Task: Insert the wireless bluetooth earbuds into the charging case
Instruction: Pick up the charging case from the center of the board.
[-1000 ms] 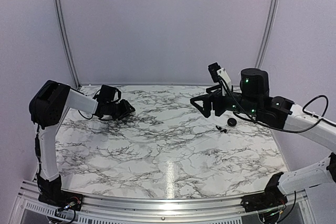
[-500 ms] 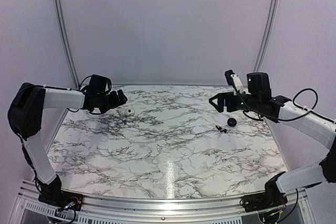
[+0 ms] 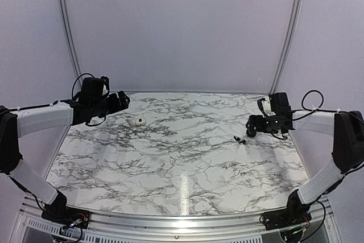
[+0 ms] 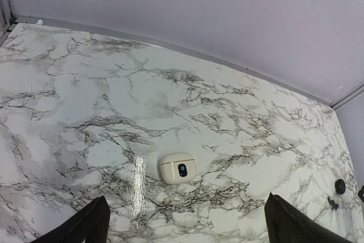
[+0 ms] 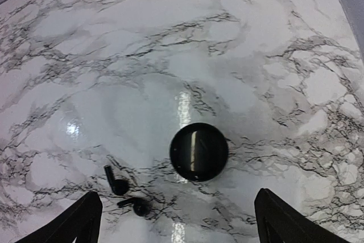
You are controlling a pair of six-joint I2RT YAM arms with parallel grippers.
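Observation:
The cream-white charging case (image 3: 139,120) (image 4: 178,167) lies shut on the marble table at the back left, a small blue light on its front. My left gripper (image 3: 123,100) (image 4: 186,199) hovers open a little behind and left of it, touching nothing. Two black earbuds (image 3: 239,139) (image 5: 116,183) lie side by side on the right of the table. My right gripper (image 3: 252,125) (image 5: 177,196) is open, low over that area, with nothing between its fingers; the earbuds are just inside its left finger.
A round glossy black puck (image 5: 199,151) (image 3: 251,133) lies next to the earbuds, centred ahead of the right gripper's jaws. The back wall rail (image 4: 170,45) runs behind the case. The table's right edge (image 3: 296,146) is close to the right arm.
My left gripper opened, let go of the case and drew back to the left. The right arm swung right and came down over the puck and earbuds.

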